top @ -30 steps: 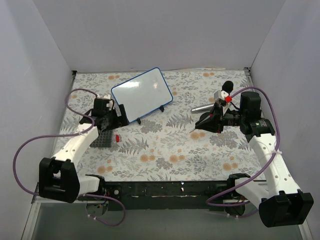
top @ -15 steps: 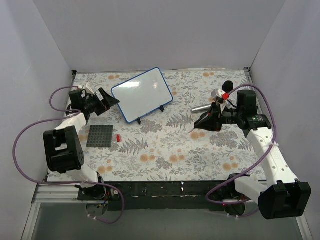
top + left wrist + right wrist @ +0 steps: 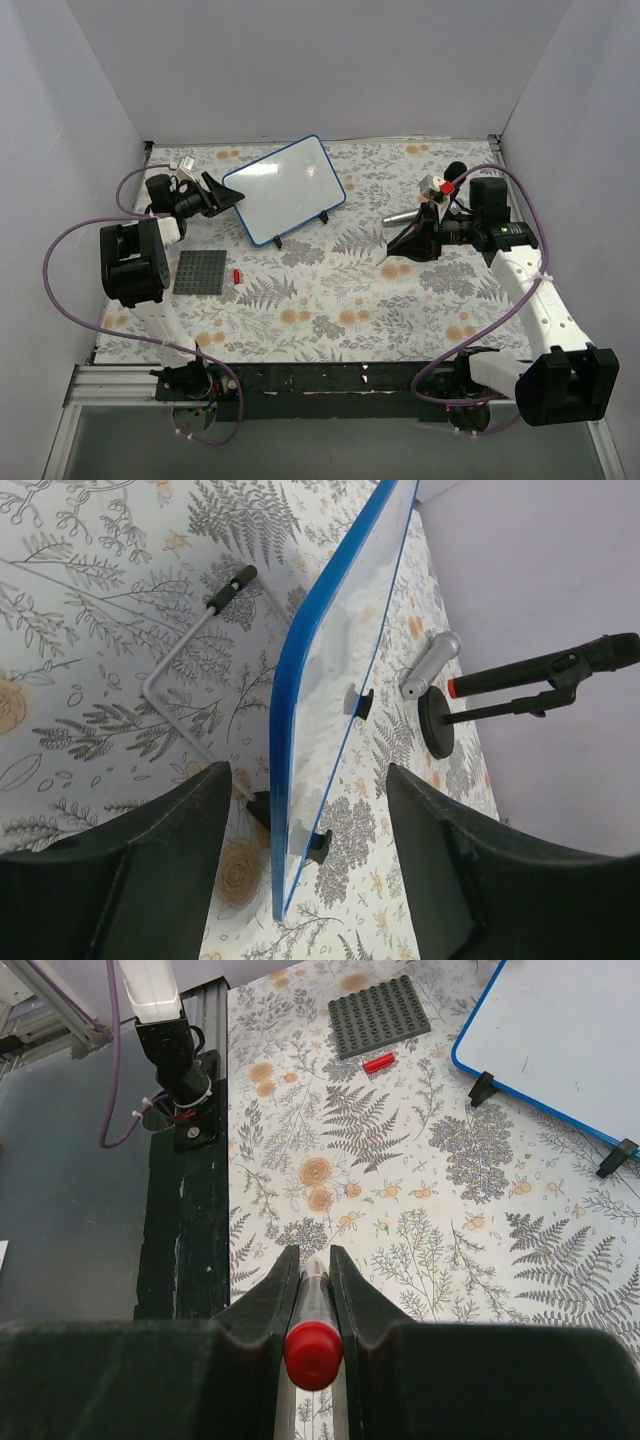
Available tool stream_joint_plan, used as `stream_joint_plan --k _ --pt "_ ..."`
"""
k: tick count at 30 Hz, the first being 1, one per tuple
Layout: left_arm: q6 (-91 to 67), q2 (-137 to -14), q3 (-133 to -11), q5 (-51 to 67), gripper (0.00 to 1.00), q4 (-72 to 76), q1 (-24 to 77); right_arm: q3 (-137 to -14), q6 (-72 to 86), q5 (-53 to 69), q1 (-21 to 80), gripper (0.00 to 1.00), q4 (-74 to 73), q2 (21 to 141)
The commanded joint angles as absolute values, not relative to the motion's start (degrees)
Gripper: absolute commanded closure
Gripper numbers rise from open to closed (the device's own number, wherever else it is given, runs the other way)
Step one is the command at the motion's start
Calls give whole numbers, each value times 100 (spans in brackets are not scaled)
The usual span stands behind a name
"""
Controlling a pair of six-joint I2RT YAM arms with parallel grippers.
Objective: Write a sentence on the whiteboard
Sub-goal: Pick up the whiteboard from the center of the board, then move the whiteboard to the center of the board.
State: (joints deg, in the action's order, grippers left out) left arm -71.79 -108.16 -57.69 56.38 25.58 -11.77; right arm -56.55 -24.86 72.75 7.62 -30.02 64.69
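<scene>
1. Just ahead of my left gripper (image 3: 222, 194) stands the whiteboard (image 3: 285, 190), tilted on its black feet on the tabletop (image 3: 330, 300), its blue rim edge-on to the wrist camera.
2. That gripper's fingers are spread apart, and the board's near edge lines up with the gap beyond them.
3. My right gripper (image 3: 308, 1253) is clamped on a red-capped marker (image 3: 312, 1353), well apart from the board.
4. Nearer the bases than the left gripper lie a dark studded plate (image 3: 199, 271) and a small red piece (image 3: 236, 275).
5. A silver cylinder (image 3: 400, 217) lies just beside the right gripper.

Tool (image 3: 312, 1256) clamping red-capped marker (image 3: 312, 1352), whiteboard (image 3: 570, 1040) upper right
</scene>
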Motion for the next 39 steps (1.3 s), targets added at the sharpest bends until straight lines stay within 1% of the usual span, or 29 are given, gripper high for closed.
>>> stream_joint_plan --k 1,2,4,8,10,12,15,18,19,20,23,29,32,33,34,35,36,37,39 --pt "-7663 -11056 -5915 6108 41 3497 -1187 -5933 -2619 7444 800 99 -3050 6521" --pt "-7760 -11135 -5932 6222 46 3602 -1187 -5950 -2619 7444 800 99 -3050 6530" --pt "-7980 -11310 -5985 6293 49 3963 -1178 -5959 -2628 7436 800 99 -3067 6557" --pt "-8419 -11496 -6064 6407 61 4420 -1178 -5968 -2663 7409 809 99 -3102 6565" --pt "-8490 -11566 -6108 6486 76 4561 -1152 -5959 -2663 7409 809 99 -3094 6574" --pt "-8499 -11619 -6117 6460 83 4588 -1143 -5968 -2663 7400 817 99 -3094 6592" --pt "-8612 -11672 -6117 6469 86 4815 -1108 -5985 -2672 7400 809 99 -3111 6609" --pt "-8963 -11742 -6091 6495 85 5306 -1107 -5994 -2681 7400 817 99 -3138 6592" --pt "-9026 -11760 -6100 6504 83 5369 -1107 -5994 -2689 7392 817 99 -3138 6583" --pt "-9052 -11777 -6126 6478 73 5405 -1107 -5985 -2689 7383 809 99 -3146 6583" --pt "-9114 -11821 -6135 6451 66 5493 -1099 -5985 -2698 7374 817 99 -3155 6557" --pt "-9044 -11953 -6187 6486 67 5458 -1028 -5994 -2698 7392 817 99 -3155 6574" --pt "-9140 -12049 -6196 6486 71 5624 -949 -6012 -2698 7392 817 99 -3164 6574" --pt "-9193 -12059 -6196 6469 78 5773 -923 -6012 -2698 7383 817 99 -3164 6583" --pt "-9254 -12093 -6196 6477 81 5853 -888 -6020 -2698 7383 817 99 -3173 6583" --pt "-9377 -12137 -6196 6469 86 5958 -879 -6021 -2698 7374 817 99 -3173 6574" --pt "-9430 -12146 -6188 6460 95 6107 -879 -6021 -2707 7374 809 99 -3182 6574" --pt "-9457 -12155 -6161 6469 100 6178 -870 -6021 -2698 7365 809 99 -3182 6566" --pt "-9579 -12094 -6074 6495 100 6467 -879 -6029 -2707 7357 817 99 -3199 6574"
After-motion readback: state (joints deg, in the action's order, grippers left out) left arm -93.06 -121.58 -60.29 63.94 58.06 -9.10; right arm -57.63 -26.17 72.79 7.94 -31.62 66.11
